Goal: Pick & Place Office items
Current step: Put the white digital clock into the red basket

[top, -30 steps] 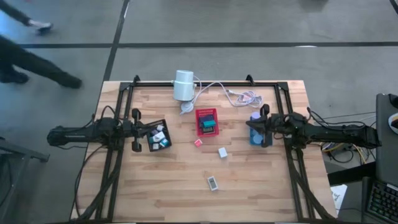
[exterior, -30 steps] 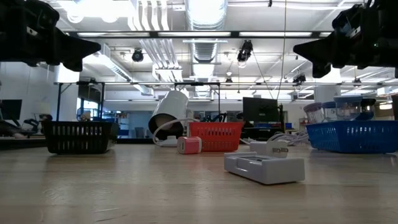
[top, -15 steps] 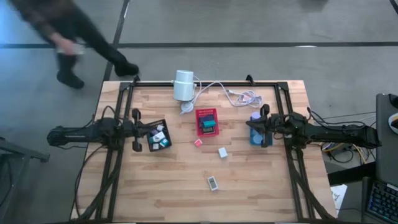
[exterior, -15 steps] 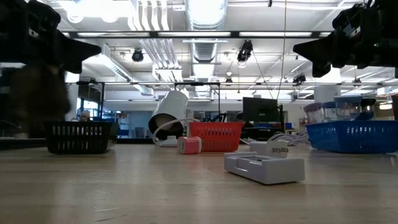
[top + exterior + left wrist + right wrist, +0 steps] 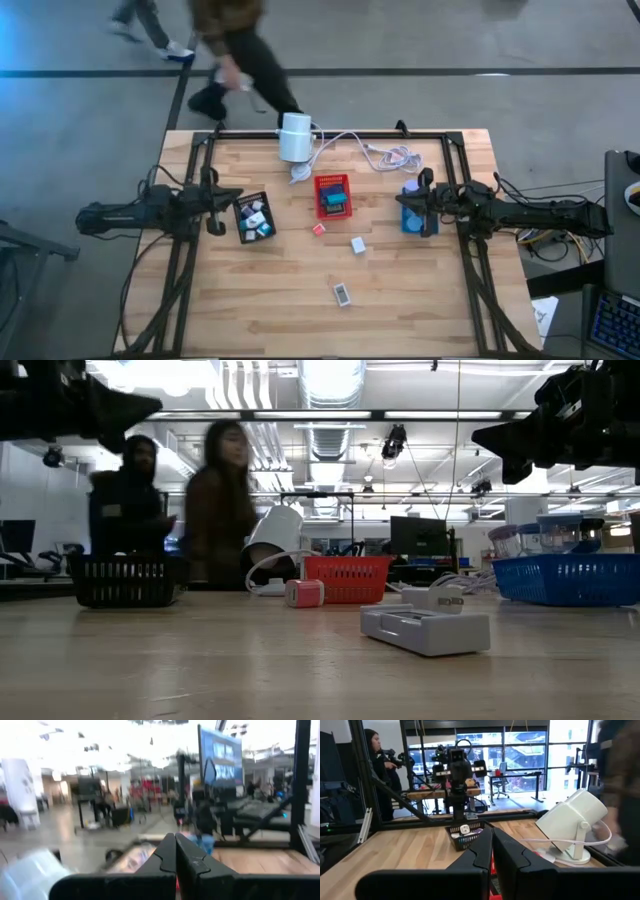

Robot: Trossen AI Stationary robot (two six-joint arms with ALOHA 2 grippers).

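Three office items lie loose on the table: a pink block point(image 5: 318, 229) point(image 5: 304, 593), a white block point(image 5: 358, 245) and a white-grey piece point(image 5: 342, 294) point(image 5: 425, 628). Several more sit in the black tray point(image 5: 253, 217), and others in the red tray point(image 5: 332, 196). My left gripper point(image 5: 234, 197) point(image 5: 175, 842) is shut and empty. It hangs in the air just left of the black tray. My right gripper point(image 5: 402, 200) point(image 5: 491, 837) is also shut and empty, and hovers over the blue tray point(image 5: 412, 218).
A white cylinder point(image 5: 295, 137) with a cable point(image 5: 372, 148) stands at the far edge. Black frame rails run along both table sides. Two people point(image 5: 215, 500) walk past behind the far edge. Bare wood lies toward the near edge.
My left gripper has drawn back toward the table's left edge and risen a little, so the black tray now shows whole. It has stayed shut. My right arm has kept still. People have walked along behind the far edge.
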